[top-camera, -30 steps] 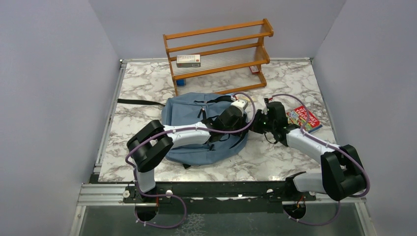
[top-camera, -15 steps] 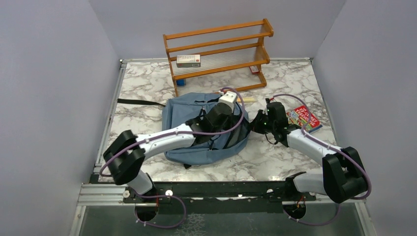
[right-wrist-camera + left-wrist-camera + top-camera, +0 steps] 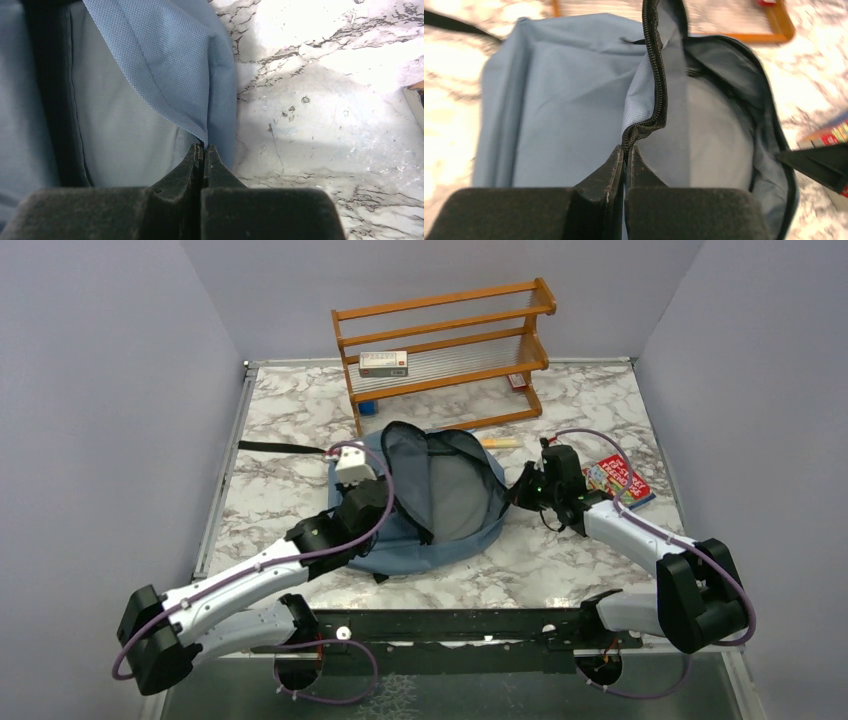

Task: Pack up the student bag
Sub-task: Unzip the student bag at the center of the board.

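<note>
The student bag point(image 3: 440, 540), dusty blue with black zipper trim, lies in the middle of the table with its mouth gaping and the grey lining showing. My left gripper point(image 3: 390, 502) is at the mouth's left side, shut on the black zipper edge point(image 3: 655, 75), which it holds lifted; in the left wrist view the left gripper point(image 3: 626, 150) pinches that edge. My right gripper point(image 3: 513, 496) is shut on the bag's right rim, and in the right wrist view the right gripper point(image 3: 202, 148) clamps a fold of the bag's blue fabric point(image 3: 175, 60).
A wooden rack point(image 3: 445, 345) stands at the back with a white box point(image 3: 383, 363) on its lower shelf. A colourful book point(image 3: 617, 480) lies right of the bag. A yellow pencil point(image 3: 500, 442) lies behind the bag. A black strap point(image 3: 285, 448) trails left.
My left gripper shut on the zipper edge and drew back to the left, pulling the bag's mouth wide open. The right gripper has held its place on the bag's right rim.
</note>
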You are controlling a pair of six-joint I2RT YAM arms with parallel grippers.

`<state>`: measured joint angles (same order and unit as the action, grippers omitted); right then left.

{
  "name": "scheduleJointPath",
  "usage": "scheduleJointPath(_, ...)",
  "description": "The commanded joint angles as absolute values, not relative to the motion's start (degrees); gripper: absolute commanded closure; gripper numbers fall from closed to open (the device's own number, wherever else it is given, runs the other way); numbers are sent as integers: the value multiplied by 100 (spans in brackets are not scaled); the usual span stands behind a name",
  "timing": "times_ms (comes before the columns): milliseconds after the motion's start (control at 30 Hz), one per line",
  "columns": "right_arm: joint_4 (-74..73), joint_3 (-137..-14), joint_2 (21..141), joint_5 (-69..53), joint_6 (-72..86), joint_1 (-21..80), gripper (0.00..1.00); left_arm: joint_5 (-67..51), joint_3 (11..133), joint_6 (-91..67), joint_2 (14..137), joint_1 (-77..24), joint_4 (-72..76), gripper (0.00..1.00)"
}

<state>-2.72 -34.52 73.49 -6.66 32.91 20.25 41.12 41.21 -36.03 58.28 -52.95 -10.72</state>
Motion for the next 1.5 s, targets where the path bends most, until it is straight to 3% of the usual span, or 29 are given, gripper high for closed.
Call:
scheduleJointPath(0,-324,-3657,7423,-548,3190,2022,99,5435,3689,-5223,4899,-5168,-2394,100)
scheduleJointPath(200,-332,-3685,7439,-588,3173,2021,99,5939,3454,-6774,4238,-5026,-3629,100)
scheduleJointPath(467,-341,-3646,7377,-687,3186,2021,99,5805,3134,-7398,4928,-4789,-3789,100)
scheduleJointPath(633,-327,-3633,7247,-829,3126,2021,99,5512,2990,-7711,5418,-4782,-3771,70)
scheduleJointPath(933,-204,-3654,7120,-1284,3045,2021,99,5812,3318,-6874,4781,-4782,-3779,37)
scheduleJointPath(1233,-253,-3783,7179,-1406,2941,2023,99,6155,4574,-4931,5070,-4787,-3459,29)
scheduleJointPath(1467,-288,-3751,7169,-1354,2903,2019,99,5219,4949,-2917,5522,-4789,-1713,27)
